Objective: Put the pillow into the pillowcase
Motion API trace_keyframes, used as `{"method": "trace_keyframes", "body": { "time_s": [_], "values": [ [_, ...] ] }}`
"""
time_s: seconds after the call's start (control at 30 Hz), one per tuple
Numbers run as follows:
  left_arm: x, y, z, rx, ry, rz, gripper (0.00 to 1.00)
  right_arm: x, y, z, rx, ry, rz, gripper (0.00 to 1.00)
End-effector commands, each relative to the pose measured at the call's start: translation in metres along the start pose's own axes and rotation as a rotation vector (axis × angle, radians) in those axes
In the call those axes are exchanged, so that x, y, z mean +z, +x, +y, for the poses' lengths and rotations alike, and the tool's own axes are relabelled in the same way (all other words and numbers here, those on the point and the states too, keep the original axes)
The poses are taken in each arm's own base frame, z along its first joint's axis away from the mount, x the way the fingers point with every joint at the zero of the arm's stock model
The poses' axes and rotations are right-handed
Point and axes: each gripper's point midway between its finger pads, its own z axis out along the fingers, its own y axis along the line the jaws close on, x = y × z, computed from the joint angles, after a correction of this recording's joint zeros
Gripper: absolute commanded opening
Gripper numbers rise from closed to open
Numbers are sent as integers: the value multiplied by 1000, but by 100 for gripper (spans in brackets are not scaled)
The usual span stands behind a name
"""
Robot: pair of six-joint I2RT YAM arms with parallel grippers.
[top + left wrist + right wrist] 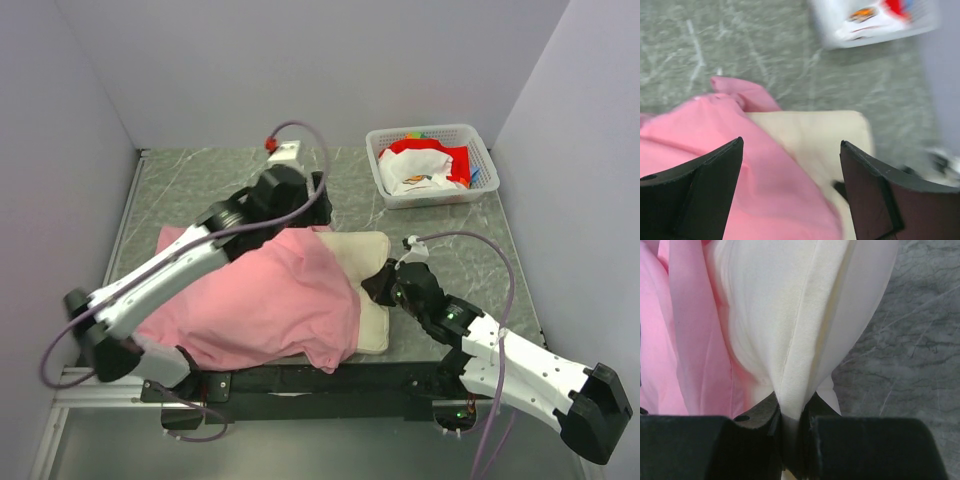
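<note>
Looking down from above, we see the pillow (pixel 370 258) lying flat on a grey marbled table (pixel 200 190), and we place everything else by it. The pillowcase (pixel 255 300), thin, pink and wrinkled, covers the pillow's left part and spreads onto the table to the pillow's left. The pillow's right end sticks out bare, cream and lightly quilted. We cannot tell whether the covered part sits inside the pink fabric or only under it.

The left gripper (pixel 791 150) hangs above the pillow's far side, over the line where pink meets cream. Its two dark fingers (pixel 710 175) are spread wide apart with nothing between them. This wrist view is somewhat blurred.

The right gripper (pixel 790 415) sits at the pillow's right edge. Its jaws are pressed together on a raised fold of the cream fabric, pinching it along a stitched seam. Pink cloth shows just to the left of that fold.

Beyond the pillow's far right corner, well apart from it, stands a white plastic basket (pixel 478 145) holding red and white items.
</note>
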Motion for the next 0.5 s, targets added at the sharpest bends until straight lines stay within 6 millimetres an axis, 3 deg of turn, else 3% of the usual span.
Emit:
{"method": "trace_keyframes", "body": {
  "time_s": [0.0,0.03,0.1,0.17,0.47],
  "values": [
    [46,23,36,219,-181,157,87,-1,-28,14,0,-36,-119,0],
    [61,34,44,249,-213,203,89,-1,-27,14,-3,-36,-117,0],
    [72,32,46,277,-221,219,92,-1,-27,14,-6,-36,-118,0],
    [87,40,63,308,-290,260,92,-1,-27,15,-4,-37,-119,0],
    [130,50,65,361,-296,320,90,2,-20,14,-7,-44,-105,0]
  ]
}}
